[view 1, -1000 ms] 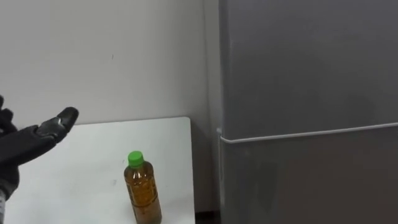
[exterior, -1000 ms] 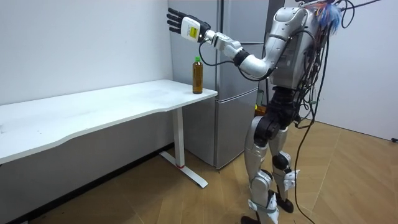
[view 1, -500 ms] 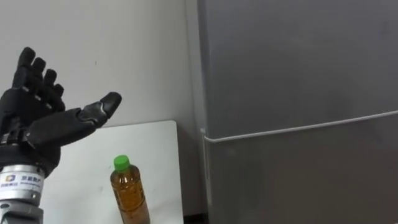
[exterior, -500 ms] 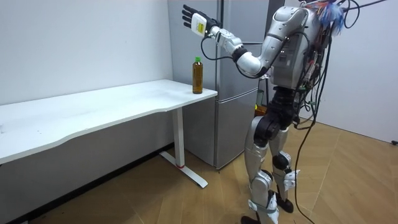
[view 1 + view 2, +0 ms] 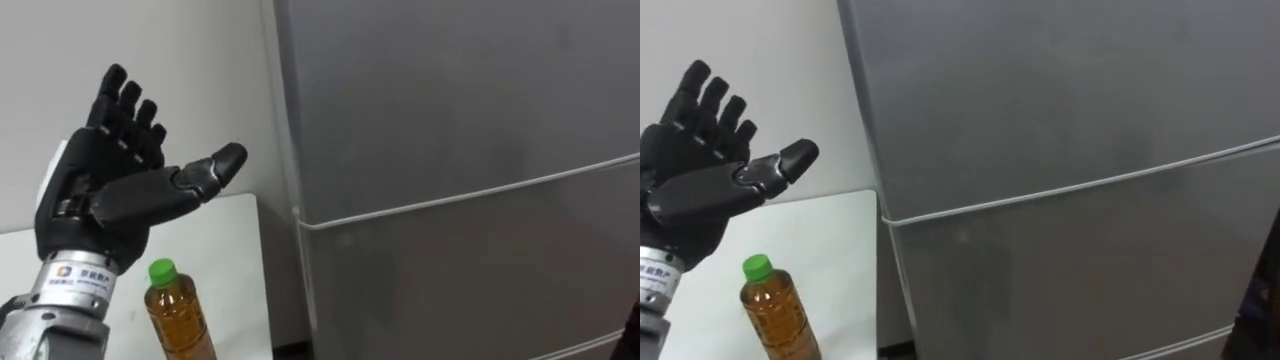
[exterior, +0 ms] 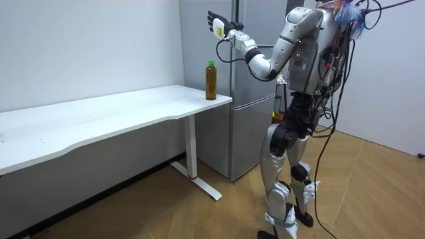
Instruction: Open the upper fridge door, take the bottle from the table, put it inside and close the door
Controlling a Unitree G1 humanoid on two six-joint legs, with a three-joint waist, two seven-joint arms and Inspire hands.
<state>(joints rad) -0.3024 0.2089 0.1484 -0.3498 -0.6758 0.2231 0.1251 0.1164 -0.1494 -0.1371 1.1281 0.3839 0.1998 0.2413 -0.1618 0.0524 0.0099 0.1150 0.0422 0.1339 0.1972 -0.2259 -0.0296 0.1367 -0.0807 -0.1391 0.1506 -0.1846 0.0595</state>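
The green-capped bottle (image 5: pixel 178 320) stands upright and untouched at the end of the table (image 5: pixel 225 250), just beside the fridge (image 5: pixel 450 260). We judge the task barely begun, since the upper door (image 5: pixel 450 90) is closed and must be opened before anything can go inside. That, we think, is why our left hand (image 5: pixel 110 200) is raised empty above the bottle rather than lowered around it. It is at the height of the upper door and near the door's left edge. The hand is spread wide, with fingers straight and pointing up and the thumb stretched sideways toward the door, and it touches nothing. In the room view the robot stands in front of the fridge with that arm lifted and the elbow bent, the hand about level with its shoulder. A dark shape at the lower right edge may be our right hand (image 5: pixel 632 335), but too little shows for us to say.
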